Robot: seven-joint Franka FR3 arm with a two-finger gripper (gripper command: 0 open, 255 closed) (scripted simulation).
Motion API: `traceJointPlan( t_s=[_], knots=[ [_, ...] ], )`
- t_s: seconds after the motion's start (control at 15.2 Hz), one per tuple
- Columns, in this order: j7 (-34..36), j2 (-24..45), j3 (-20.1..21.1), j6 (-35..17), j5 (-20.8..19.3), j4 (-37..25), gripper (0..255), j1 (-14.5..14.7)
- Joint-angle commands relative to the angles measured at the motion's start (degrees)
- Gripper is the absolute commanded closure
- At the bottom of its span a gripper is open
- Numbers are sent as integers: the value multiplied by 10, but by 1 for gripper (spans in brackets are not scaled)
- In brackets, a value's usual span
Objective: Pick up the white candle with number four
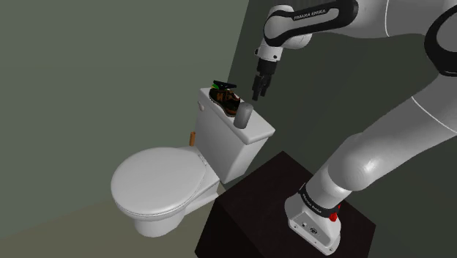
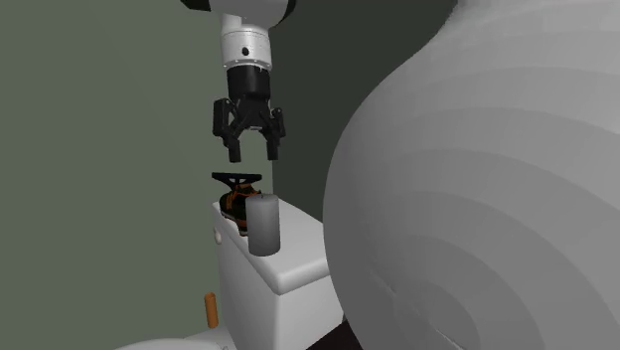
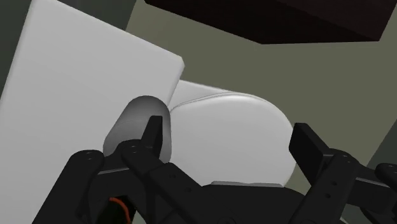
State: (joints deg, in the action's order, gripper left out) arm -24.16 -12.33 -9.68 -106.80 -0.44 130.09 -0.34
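A plain grey cylinder, the candle (image 1: 244, 116), stands upright on the white toilet tank lid (image 1: 261, 133) near the end closest to the stand. No number shows on it. My black gripper (image 1: 259, 93) hangs open above the lid, a little higher than the candle and apart from it. In the second exterior view the gripper (image 2: 253, 153) hovers above and slightly behind the candle (image 2: 264, 225). In the wrist view the candle (image 3: 135, 124) lies just beyond one fingertip of the gripper (image 3: 229, 133), outside the gap between the fingers.
A dark brown and orange object with a green top (image 1: 224, 94) sits on the lid behind the candle. The toilet's shut seat lid (image 1: 157, 179) lies below. A small orange item (image 1: 192, 138) sticks out beside the tank. The dark stand (image 1: 249, 212) stands close.
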Motion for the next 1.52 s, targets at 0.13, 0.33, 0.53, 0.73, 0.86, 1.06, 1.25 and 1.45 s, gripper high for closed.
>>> traceJointPlan(
  t_s=[0.13,0.33,0.53,0.73,0.86,1.06,1.25,1.45],
  knots=[
    [-60,93,-12,-34,3,-55,0,-1],
    [-101,161,-17,-55,8,-100,0,-5],
    [-140,229,-17,-70,15,-151,0,-10],
    [-143,240,-16,-84,17,-147,0,-11],
    [-144,248,-15,-98,18,-142,0,-12],
    [-146,264,-14,-122,22,-132,0,-13],
    [-146,264,-14,-122,22,-132,255,-13],
    [-146,264,-14,-122,22,-133,255,-13]
  ],
)
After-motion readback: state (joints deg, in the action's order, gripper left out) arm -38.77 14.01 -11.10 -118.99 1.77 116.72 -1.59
